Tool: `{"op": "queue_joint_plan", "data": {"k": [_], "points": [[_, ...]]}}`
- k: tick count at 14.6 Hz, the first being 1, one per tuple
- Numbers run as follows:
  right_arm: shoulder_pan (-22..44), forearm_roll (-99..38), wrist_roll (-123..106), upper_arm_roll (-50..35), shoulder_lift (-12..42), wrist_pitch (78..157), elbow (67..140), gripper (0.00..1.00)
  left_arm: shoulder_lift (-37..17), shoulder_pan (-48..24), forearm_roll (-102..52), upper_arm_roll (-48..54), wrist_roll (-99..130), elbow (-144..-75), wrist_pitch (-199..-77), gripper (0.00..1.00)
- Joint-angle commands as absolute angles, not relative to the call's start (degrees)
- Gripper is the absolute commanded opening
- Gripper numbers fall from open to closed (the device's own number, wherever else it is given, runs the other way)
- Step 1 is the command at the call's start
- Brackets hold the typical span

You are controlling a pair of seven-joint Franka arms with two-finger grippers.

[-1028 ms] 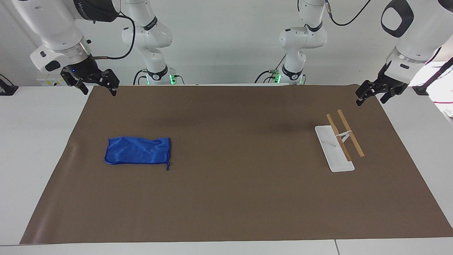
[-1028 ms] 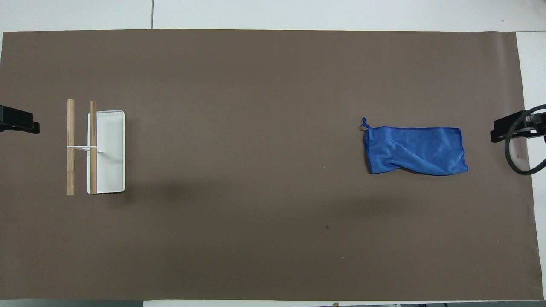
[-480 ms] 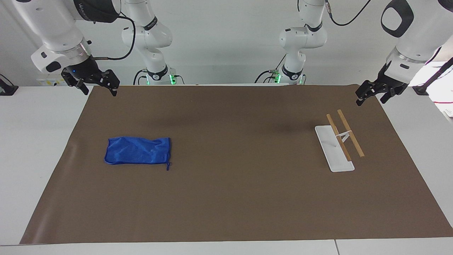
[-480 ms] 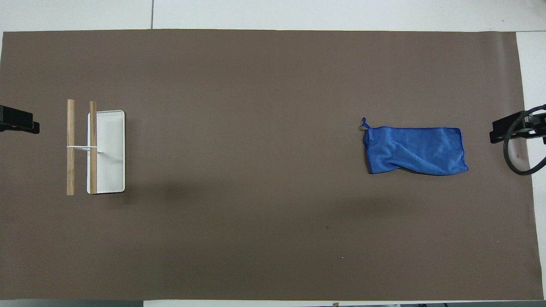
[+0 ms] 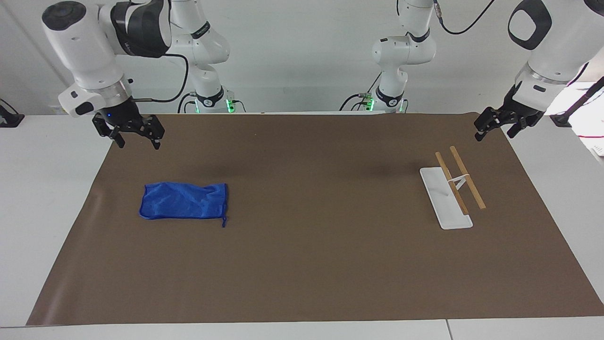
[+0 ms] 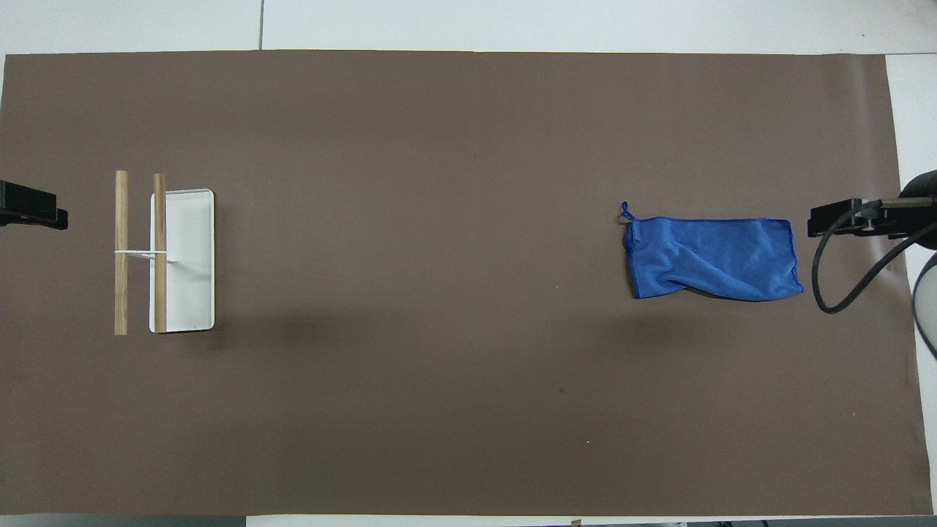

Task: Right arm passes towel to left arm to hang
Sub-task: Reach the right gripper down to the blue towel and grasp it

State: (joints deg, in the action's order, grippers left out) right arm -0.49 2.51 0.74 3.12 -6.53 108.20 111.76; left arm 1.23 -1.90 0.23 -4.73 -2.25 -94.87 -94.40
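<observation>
The small bright blue rectangular cloth towel (image 5: 184, 201) (image 6: 714, 258) lies flat on the brown mat (image 5: 311, 264) toward the right arm's end of the table, untouched, its short blue loop on the corner pointing away from the robots.

The right gripper (image 5: 137, 140) (image 6: 842, 219) has its 2 black fingers spread apart and grasps nothing; it hangs over the mat's edge at the right arm's end, clear of the towel. Above it run a silver wrist, a looping thin black cable (image 6: 849, 271) and the white right arm (image 5: 89, 47).

The left gripper (image 5: 494, 132) (image 6: 33, 208) also has its fingers parted, empty, over the mat's edge near a white-based rack with 2 wooden rails (image 5: 455, 186) (image 6: 157, 252). The white left arm (image 5: 547, 52) waits.
</observation>
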Motion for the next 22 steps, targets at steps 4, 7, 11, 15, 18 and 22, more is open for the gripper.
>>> {"op": "queue_joint_plan", "data": {"k": [4,7,11,15,18,22], "points": [[-1.5,1.23,-1.05,2.46,-1.06,129.77,125.13,1.0,2.37,-1.93,-0.35,-4.83,-2.99,-96.06,-94.75,1.0],[-1.32,1.14,-2.54,2.46,0.87,139.11,130.94,1.0,2.37,-1.93,-0.35,-4.75,-2.99,-96.06,-94.75,1.0],[-1.67,0.97,-4.74,2.37,4.82,143.77,132.1,1.0,2.37,-1.93,-0.35,-4.83,-2.99,-96.06,-94.75,1.0],[-2.72,-4.55,-9.47,2.37,9.31,147.56,131.92,1.0,2.46,-2.02,-0.35,-4.75,-2.99,-96.07,-94.13,1.0],[-3.34,-7.56,-14.14,2.46,9.76,147.48,131.84,0.83,2.46,-2.02,-0.35,-4.75,-2.99,-96.15,-94.13,1.0],[-3.25,-7.56,-14.95,2.46,9.75,145.55,131.23,0.0,2.55,-1.93,-0.35,-4.75,-2.9,-96.07,-94.13,1.0]]}}
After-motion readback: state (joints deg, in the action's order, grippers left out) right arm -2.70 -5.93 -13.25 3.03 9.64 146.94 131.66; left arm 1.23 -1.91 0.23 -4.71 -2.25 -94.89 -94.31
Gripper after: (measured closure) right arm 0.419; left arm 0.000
